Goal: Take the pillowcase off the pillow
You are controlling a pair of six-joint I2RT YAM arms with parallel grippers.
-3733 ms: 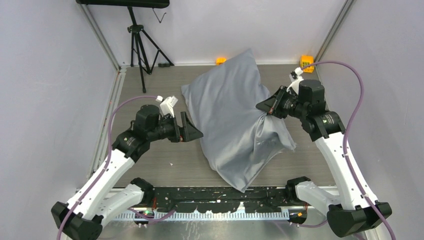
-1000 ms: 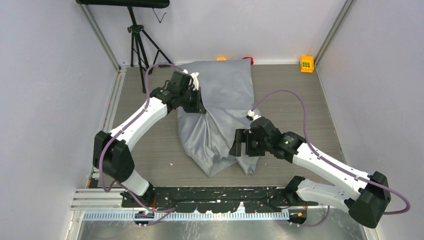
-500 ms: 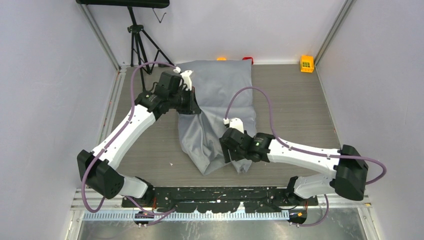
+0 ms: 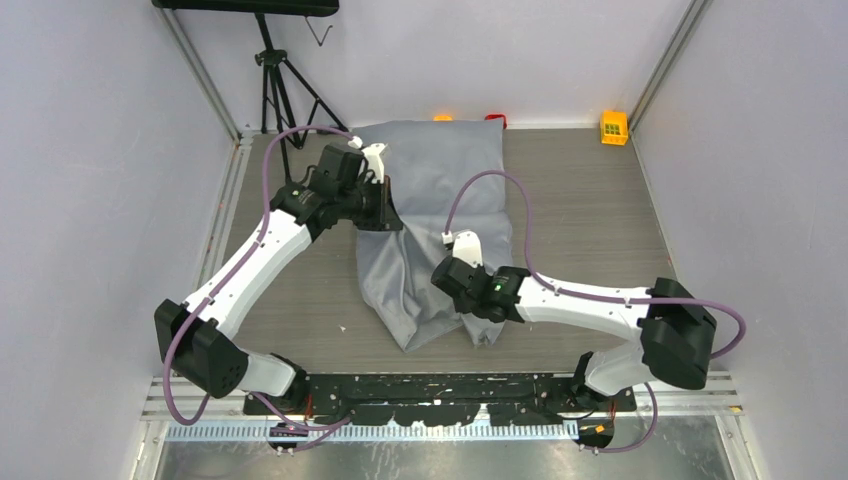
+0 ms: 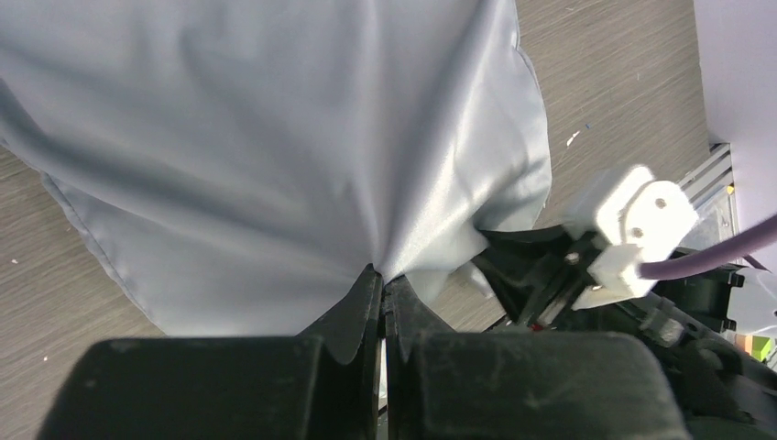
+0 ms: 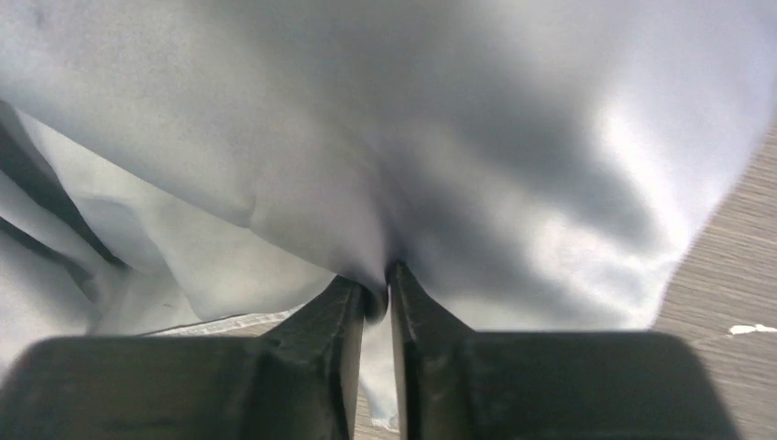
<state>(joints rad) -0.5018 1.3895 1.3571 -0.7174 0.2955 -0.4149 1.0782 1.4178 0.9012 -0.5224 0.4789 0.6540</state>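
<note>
The grey-blue pillowcase [image 4: 435, 190] lies wrinkled across the middle of the table, flat at the far end and limp toward the near end. No pillow can be seen. My left gripper [image 4: 386, 213] is at the fabric's left edge, shut on a pinched fold of the pillowcase [image 5: 275, 137]; its tips [image 5: 383, 280] meet with cloth between them. My right gripper [image 4: 447, 276] reaches in from the right over the limp near part. Its jaws [image 6: 377, 286] have closed on a fold of the pillowcase [image 6: 476, 137], with a narrow gap left behind the tips.
A black tripod [image 4: 275, 80] stands at the back left. A yellow block [image 4: 613, 126] sits at the back right; small orange [image 4: 441, 118] and red [image 4: 495, 119] items lie along the back wall. The black rail [image 4: 430, 386] runs along the near edge. Walls close in on both sides.
My right arm has swung left over the limp near part of the pillowcase, and its jaws opened and closed again on a fold. The left gripper moved toward the back and closed on the cloth.
</note>
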